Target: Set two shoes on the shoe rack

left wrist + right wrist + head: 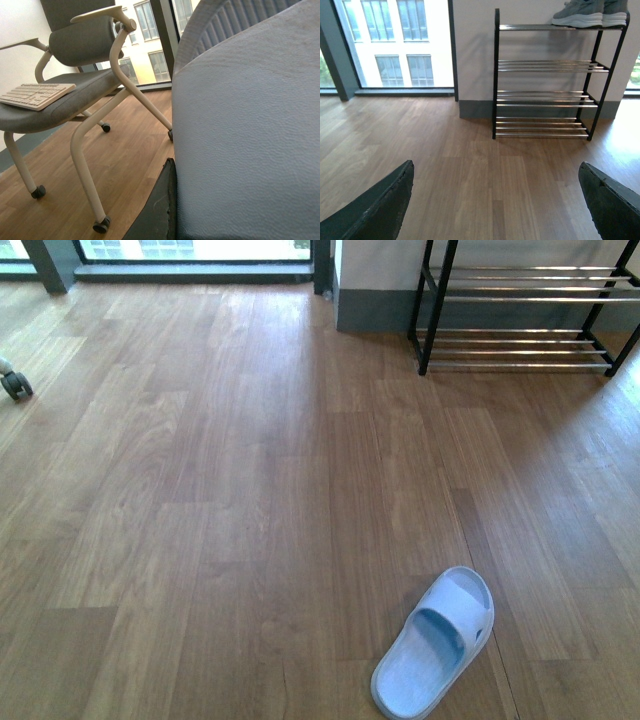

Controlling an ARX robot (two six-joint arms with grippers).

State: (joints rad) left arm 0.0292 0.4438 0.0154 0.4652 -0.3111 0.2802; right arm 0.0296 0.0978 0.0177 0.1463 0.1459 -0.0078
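Observation:
A light-blue slide (250, 140) fills most of the left wrist view, and my left gripper (175, 205) is shut on it. Only one dark finger (157, 210) shows against its pebbled surface. A second light-blue slide (435, 645) lies on the wood floor at the near right of the front view, where neither arm shows. The shoe rack (545, 97) stands against the far wall, its lower tiers also visible as the shoe rack (520, 310). Grey sneakers (590, 14) sit on its top tier. My right gripper (495, 210) hangs open over bare floor, facing the rack.
A grey chair (75, 95) on castors stands beside the left arm, with a white keyboard (35, 95) on its seat. One castor (15, 383) shows at the far left of the floor. Windows (395, 40) run along the back wall.

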